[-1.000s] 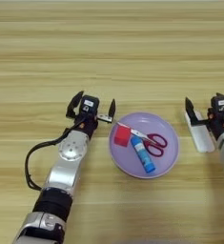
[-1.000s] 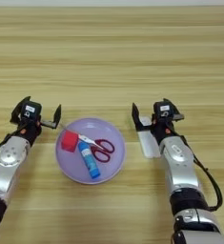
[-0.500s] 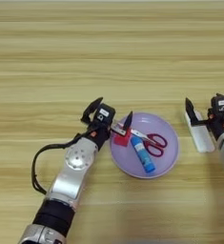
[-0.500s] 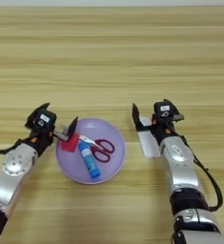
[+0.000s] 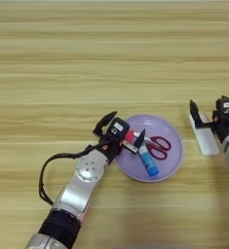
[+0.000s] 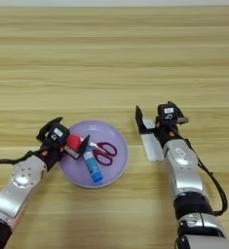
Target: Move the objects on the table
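Left gripper [image 6: 67, 137] reaches over the left rim of a round purple plate [image 6: 117, 165], its two black fingers spread apart with a small red cube [image 6: 73, 142] between them; whether they press on the cube cannot be told. On the plate, a blue glue stick [image 6: 92, 167] with a white upper part lies slanted just beside the cube, and red-handled scissors [image 6: 104, 149] lie to its right. Right gripper [image 6: 154, 119] hovers over the table [image 5: 111, 58] right of the plate, fingers open, above a flat white rectangular remote [image 6: 150, 144] lying on the wood. Only the right eye view shows the right arm's full silver forearm and black cable; the left eye view shows the left arm's looping black cable. Light brown planks with fine horizontal grain form the table.
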Robot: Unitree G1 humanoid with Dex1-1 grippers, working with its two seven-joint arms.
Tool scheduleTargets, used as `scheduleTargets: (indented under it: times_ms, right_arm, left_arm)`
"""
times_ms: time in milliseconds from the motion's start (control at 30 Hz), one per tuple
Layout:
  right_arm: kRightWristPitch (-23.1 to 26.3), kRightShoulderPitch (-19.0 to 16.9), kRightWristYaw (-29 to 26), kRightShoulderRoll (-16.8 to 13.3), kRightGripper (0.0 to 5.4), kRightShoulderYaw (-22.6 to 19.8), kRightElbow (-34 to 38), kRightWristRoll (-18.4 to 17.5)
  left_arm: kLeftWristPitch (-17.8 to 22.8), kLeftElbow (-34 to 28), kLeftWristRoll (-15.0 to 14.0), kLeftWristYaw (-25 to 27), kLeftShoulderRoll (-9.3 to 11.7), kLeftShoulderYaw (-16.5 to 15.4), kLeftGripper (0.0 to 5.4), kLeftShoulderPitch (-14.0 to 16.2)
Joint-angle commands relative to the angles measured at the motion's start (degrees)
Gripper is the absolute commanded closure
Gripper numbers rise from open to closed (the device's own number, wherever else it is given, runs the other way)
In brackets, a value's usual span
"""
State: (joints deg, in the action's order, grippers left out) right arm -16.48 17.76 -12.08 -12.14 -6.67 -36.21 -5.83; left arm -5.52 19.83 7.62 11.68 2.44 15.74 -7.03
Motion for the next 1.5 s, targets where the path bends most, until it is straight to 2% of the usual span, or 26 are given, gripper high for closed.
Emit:
scheduleTargets:
  times_ms: [33, 933, 1500]
  right_arm:
    - [1.01, 0.28, 0.16, 0.48, 0.02, 0.12, 0.42, 0.23]
    - [1.61, -0.07, 0.82, 1.27, 0.02, 0.62, 1.64, 0.67]
    - [2.16, -0.27, 1.32, 1.80, 0.02, 0.91, 2.62, 0.95]
  left_arm:
    - [-0.21, 1.96, 0.58, -0.53, 0.38, -0.58, 0.00, -0.65]
    - [-0.29, 3.54, 1.86, 0.16, 1.24, -0.24, 0.00, -0.36]
    - [-0.18, 4.44, 2.76, 0.43, 1.81, 1.16, 0.00, 0.08]
